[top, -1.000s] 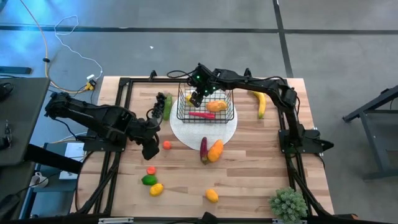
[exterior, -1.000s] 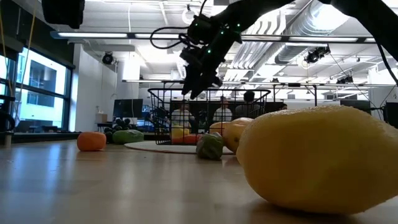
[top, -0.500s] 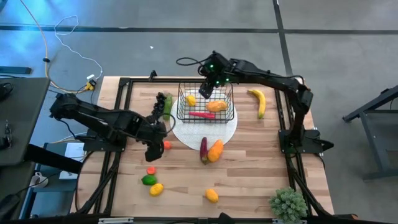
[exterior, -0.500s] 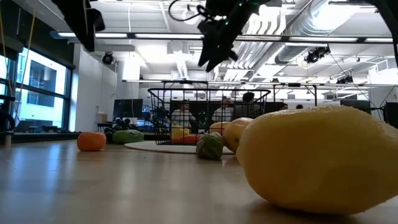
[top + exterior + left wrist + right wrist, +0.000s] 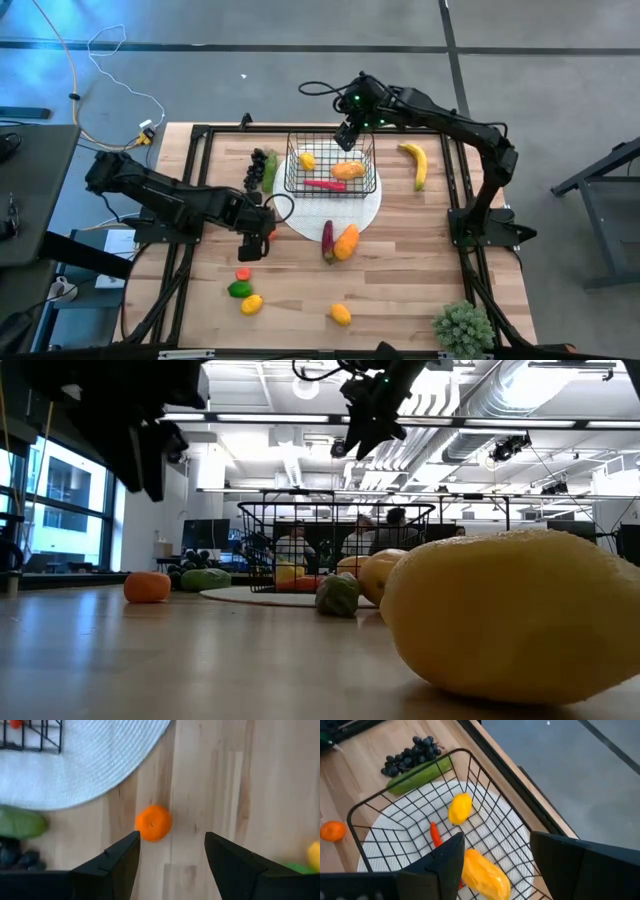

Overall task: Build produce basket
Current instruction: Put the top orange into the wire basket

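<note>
Orange (image 5: 153, 823) on table between open left claw (image 5: 171, 862) fingers.

Black wire basket (image 5: 331, 168), wooden table (image 5: 400, 270)

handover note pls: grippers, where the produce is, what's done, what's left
Left gripper: open, empty, over the small orange on the table beside the white mat.
Right gripper: open, empty, raised above the basket's far edge.
Done: lemon, red chili and an orange-yellow piece lie in the basket.
Left: banana, grapes, cucumber, purple and orange pieces near the mat, and the front-edge items.
</note>
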Robot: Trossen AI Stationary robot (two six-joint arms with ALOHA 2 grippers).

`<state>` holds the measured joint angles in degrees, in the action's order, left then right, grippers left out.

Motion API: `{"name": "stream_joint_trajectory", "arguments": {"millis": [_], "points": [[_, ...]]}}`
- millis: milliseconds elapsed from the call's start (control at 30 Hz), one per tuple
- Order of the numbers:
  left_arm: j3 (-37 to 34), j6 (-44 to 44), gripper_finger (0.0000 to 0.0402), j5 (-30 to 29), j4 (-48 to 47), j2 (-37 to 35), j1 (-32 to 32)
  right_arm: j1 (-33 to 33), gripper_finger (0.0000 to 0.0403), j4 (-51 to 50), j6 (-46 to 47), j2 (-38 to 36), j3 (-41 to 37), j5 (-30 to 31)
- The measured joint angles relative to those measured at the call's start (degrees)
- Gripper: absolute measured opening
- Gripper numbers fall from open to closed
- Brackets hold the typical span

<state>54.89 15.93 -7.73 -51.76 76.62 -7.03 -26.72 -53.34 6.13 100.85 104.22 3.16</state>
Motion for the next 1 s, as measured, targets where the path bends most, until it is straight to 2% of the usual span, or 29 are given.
{"name": "stream_joint_trajectory", "arguments": {"millis": [367, 733, 1000], "points": [[-7.0, -2.7, 0.0213, 2.3, 9.4, 0.0, 4.6, 0.0, 0.0206, -2.1, 0.0, -0.1, 0.0, 0.1], [-10.6, -3.5, 0.0213, 4.9, 13.1, 0.0, 6.7, 0.0, 0.0206, -2.1, -0.2, -0.1, 0.0, 0.1], [-11.0, -3.4, 0.0213, 3.5, 14.1, 1.0, 6.7, 0.0, 0.0206, -2.1, -0.2, -0.1, 0.0, 0.1]]}}
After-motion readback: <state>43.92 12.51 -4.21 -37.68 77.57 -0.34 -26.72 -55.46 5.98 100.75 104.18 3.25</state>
